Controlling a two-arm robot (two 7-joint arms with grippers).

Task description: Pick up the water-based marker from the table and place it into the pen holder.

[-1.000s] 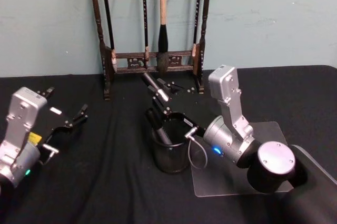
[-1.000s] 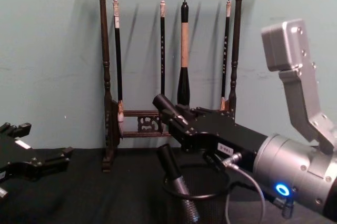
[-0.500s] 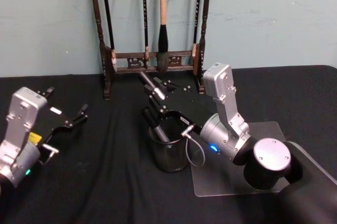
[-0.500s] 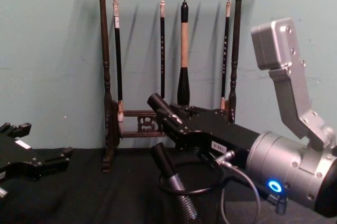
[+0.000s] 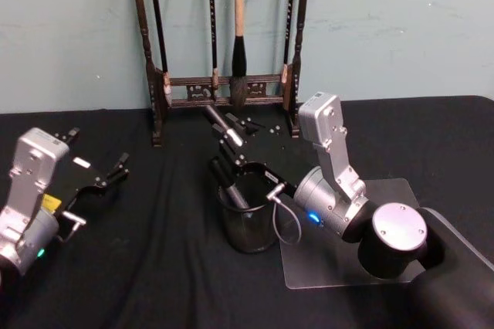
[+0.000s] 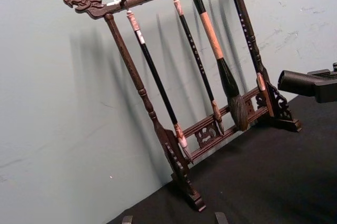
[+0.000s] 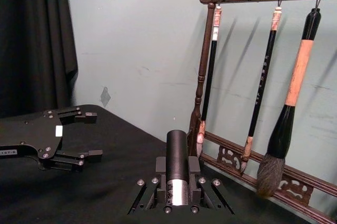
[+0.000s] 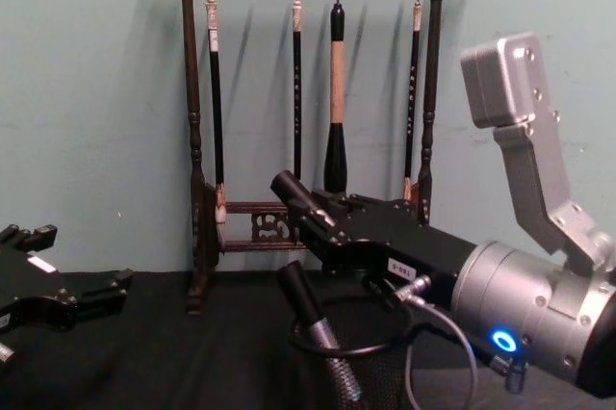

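My right gripper (image 5: 235,146) is shut on the water-based marker (image 5: 224,127), a black barrel with a silver band. It holds the marker tilted, above the far rim of the pen holder (image 5: 248,225), a black mesh cup on the black cloth. In the chest view the marker (image 8: 296,198) juts out to the left of the gripper (image 8: 332,224), over the holder's rim (image 8: 346,349). The right wrist view has the marker (image 7: 177,167) clamped between the fingers (image 7: 158,167). A second dark pen (image 5: 228,182) leans inside the holder. My left gripper (image 5: 106,181) stands open and idle at the left.
A tall dark wooden brush rack (image 5: 224,89) with hanging brushes stands against the wall behind the holder. A clear plastic sheet (image 5: 347,256) lies on the cloth at the right, under my right arm. Bare black cloth stretches between the left gripper and the holder.
My right gripper with the marker has shifted slightly left and away from me over the holder, then held nearly still. The left arm has not moved.
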